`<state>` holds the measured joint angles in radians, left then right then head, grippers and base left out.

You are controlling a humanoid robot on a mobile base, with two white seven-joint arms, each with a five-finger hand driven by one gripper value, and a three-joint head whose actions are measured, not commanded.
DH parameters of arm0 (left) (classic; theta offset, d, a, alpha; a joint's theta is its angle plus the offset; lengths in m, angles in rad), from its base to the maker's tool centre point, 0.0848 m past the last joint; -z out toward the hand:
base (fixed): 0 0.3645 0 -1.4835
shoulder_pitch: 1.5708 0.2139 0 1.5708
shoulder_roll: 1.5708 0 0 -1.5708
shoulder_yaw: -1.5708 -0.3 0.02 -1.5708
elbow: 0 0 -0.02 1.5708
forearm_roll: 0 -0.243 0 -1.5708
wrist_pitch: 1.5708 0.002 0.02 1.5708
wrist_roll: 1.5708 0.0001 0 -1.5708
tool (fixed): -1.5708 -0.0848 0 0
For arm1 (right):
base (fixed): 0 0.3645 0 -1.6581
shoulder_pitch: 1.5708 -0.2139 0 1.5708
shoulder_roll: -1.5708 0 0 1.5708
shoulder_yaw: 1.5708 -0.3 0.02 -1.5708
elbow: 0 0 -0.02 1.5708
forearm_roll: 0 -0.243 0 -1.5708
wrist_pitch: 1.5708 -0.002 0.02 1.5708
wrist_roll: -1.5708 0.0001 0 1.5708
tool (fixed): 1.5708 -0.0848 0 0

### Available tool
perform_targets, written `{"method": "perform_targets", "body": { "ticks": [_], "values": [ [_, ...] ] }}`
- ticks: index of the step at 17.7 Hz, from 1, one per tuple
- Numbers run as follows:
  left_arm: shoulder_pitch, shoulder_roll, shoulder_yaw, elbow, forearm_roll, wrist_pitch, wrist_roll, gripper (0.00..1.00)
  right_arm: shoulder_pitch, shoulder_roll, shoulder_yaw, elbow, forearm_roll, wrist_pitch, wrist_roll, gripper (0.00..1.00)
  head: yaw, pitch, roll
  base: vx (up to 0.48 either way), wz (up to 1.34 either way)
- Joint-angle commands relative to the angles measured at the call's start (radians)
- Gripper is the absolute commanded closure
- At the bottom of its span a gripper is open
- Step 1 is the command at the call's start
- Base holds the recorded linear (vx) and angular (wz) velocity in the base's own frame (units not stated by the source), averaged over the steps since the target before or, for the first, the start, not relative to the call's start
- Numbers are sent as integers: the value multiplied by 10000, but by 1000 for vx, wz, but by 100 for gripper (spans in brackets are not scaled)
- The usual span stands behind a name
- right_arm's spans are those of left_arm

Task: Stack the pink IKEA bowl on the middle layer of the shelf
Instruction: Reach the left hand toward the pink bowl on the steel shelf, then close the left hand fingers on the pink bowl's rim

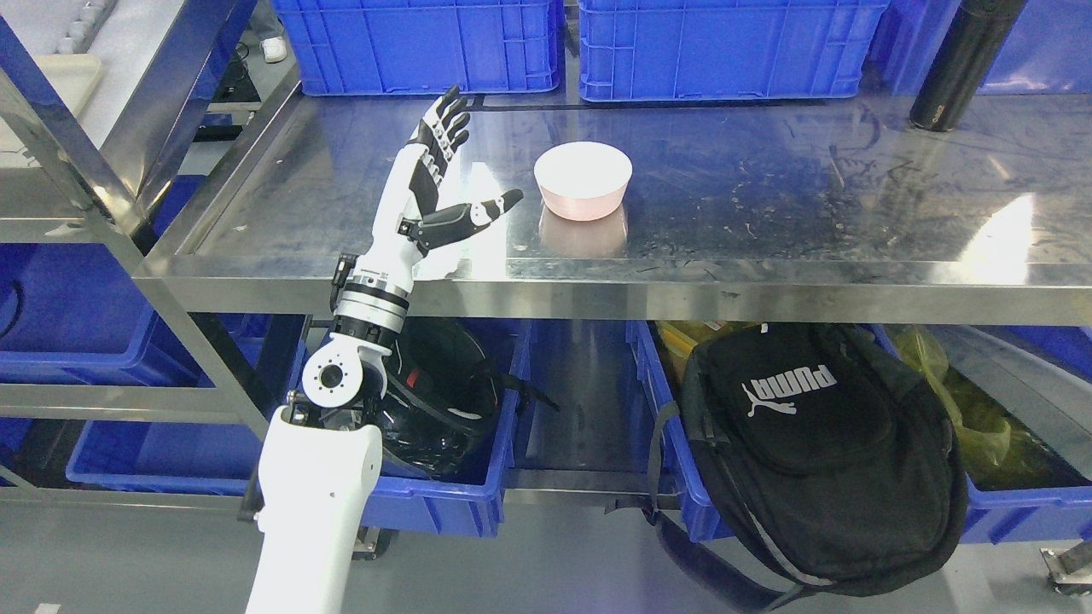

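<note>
A pink bowl [583, 181] stands upright on the shiny steel shelf [768, 213], near its middle and a little back from the front edge. My left hand [448, 170] is raised over the shelf just left of the bowl. Its fingers point away and its thumb [486, 211] reaches toward the bowl without touching it. The hand is open and holds nothing. My left arm [341, 409] comes up from the lower left in front of the shelf edge. The right arm is out of view.
Two blue crates [426, 43] [725, 43] stand along the back of the shelf. A black cylinder [960, 64] stands at the back right. Below the shelf are blue bins [444, 503], a black helmet [444, 401] and a black backpack [819, 452].
</note>
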<state>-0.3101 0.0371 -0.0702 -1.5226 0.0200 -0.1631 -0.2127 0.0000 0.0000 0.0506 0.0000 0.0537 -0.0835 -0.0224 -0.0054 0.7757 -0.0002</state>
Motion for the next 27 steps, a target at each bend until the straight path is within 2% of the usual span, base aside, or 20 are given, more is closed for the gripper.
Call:
{"method": "perform_targets", "body": {
  "ticks": [1, 5, 7, 9, 13, 16, 18, 21, 27],
  "values": [
    [-2094, 1575, -1136, -144, -3613, 891, -1427, 1, 230, -175, 0, -175, 0, 7, -36, 0, 0, 0, 0, 0, 0],
    [-3754, 2313, -2058, -358, -6422, 1354, -3558, 1, 230, -175, 0, -175, 0, 7, -36, 0, 0, 0, 0, 0, 0],
    [-3833, 2314, -2196, -664, -7283, 1355, -4756, 2, 230, -175, 0, -175, 0, 7, -36, 0, 0, 0, 0, 0, 0],
    [-3864, 2329, -2517, -681, -7592, 1355, -5326, 2, 230, -175, 0, -175, 0, 7, -36, 0, 0, 0, 0, 0, 0],
    [-3940, 2299, -2612, -681, -9279, 1003, -6860, 2, 230, -175, 0, -175, 0, 7, -36, 0, 0, 0, 0, 0, 0],
    [-4002, 1641, -2627, -468, -9404, 941, -7047, 0, 230, -175, 0, -175, 0, 7, -36, 0, 0, 0, 0, 0, 0],
    [-4215, 1548, -2657, 37, -9679, 758, -7047, 11, 230, -175, 0, -175, 0, 7, -36, 0, 0, 0, 0, 0, 0],
    [-4370, 1042, -2749, 759, -9863, 266, -7047, 19, 230, -175, 0, -175, 0, 7, -36, 0, 0, 0, 0, 0, 0],
    [-4385, 872, -3026, 1787, -10524, 174, -7016, 21, 230, -175, 0, -175, 0, 7, -36, 0, 0, 0, 0, 0, 0]
  ]
}}
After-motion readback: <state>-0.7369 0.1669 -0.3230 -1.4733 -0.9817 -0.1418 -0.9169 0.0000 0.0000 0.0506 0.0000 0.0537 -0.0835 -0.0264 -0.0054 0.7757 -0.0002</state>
